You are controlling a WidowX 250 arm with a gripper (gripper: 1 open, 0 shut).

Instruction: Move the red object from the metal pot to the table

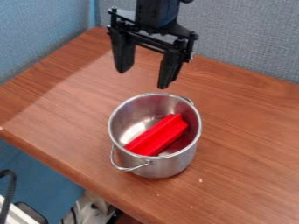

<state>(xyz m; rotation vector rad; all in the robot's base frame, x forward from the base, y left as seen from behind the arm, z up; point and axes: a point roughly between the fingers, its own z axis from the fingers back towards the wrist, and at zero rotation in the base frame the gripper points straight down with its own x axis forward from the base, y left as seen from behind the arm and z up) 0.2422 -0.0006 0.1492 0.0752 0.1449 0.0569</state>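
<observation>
The red object (159,136) is a ridged bar lying slanted inside the metal pot (121,140), which stands on the table (59,87) near its front edge. The pot's wire handle hangs at the front. My gripper (145,73) hovers above the table just behind the pot's far rim, pointing down. Its black fingers (170,70) stand wide apart with nothing between them. It touches neither the pot nor the bar.
A blue partition wall (246,35) rises behind the table. The tabletop's front edge (59,162) runs diagonally close to the pot, with floor and cables below it. Bare wood (47,87) lies left of the pot and more of it to the right (251,131).
</observation>
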